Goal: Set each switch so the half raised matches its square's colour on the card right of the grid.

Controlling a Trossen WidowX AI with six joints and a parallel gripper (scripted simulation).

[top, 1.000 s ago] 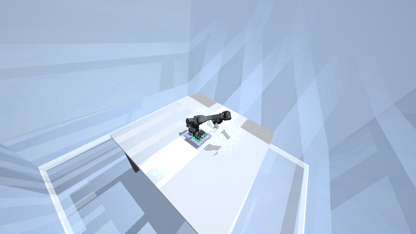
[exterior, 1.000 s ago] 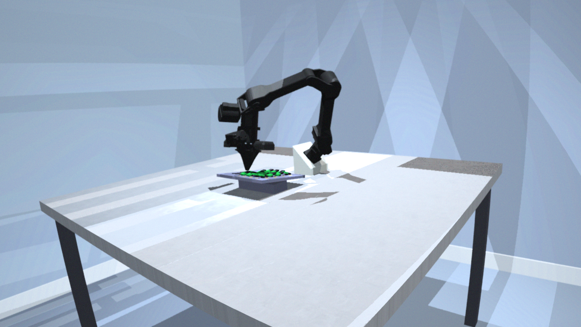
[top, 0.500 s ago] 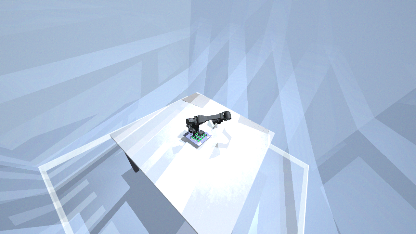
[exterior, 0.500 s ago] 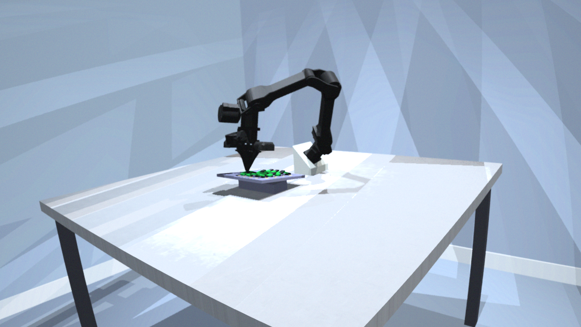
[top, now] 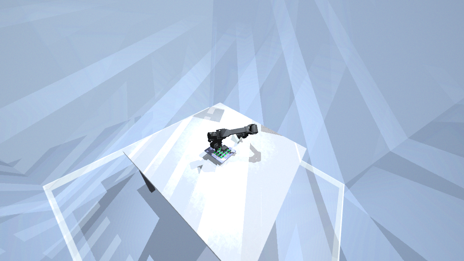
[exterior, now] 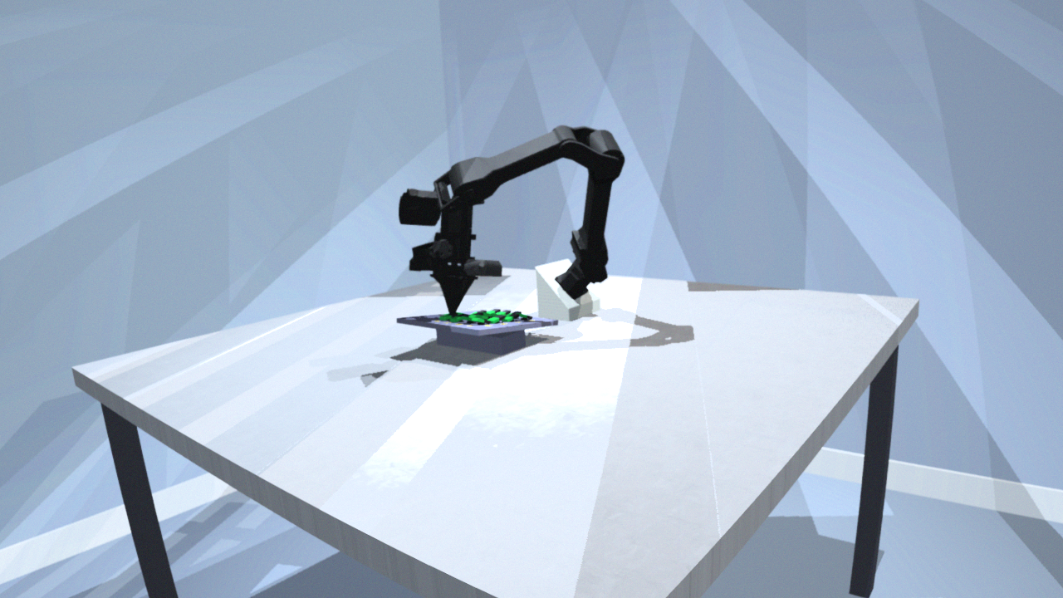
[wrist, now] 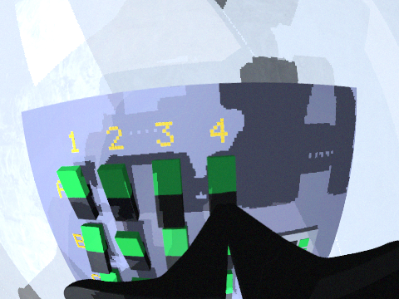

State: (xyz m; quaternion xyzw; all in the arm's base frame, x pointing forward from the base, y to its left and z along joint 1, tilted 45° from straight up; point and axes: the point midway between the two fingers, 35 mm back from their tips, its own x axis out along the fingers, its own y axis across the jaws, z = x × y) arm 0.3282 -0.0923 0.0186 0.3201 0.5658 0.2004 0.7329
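My gripper (wrist: 229, 207) (exterior: 453, 312) is shut and empty. Its fingertips are at the dark half of switch A4 (wrist: 222, 174) in the wrist view; whether they touch it is unclear. Switches A1 (wrist: 74, 183), A2 (wrist: 117, 183) and A3 (wrist: 167, 178) stand left of it in the far row, green halves away from the arm. A1 and A2 show a thin far end edge; A3 and A4 do not. B1 (wrist: 94, 238), B2 (wrist: 130, 245) and B3 (wrist: 175, 242) show below. The fingers hide B4 and much of the nearer rows. Only a corner of the card (wrist: 313, 229) shows, with a green square.
The lilac panel (wrist: 199, 97) (exterior: 416, 321) stands on a narrower block (exterior: 479, 339) on the white table (exterior: 520, 416) (top: 223, 198). The white arm base (exterior: 553, 297) is behind the panel. Patchy shadows cross the panel and table.
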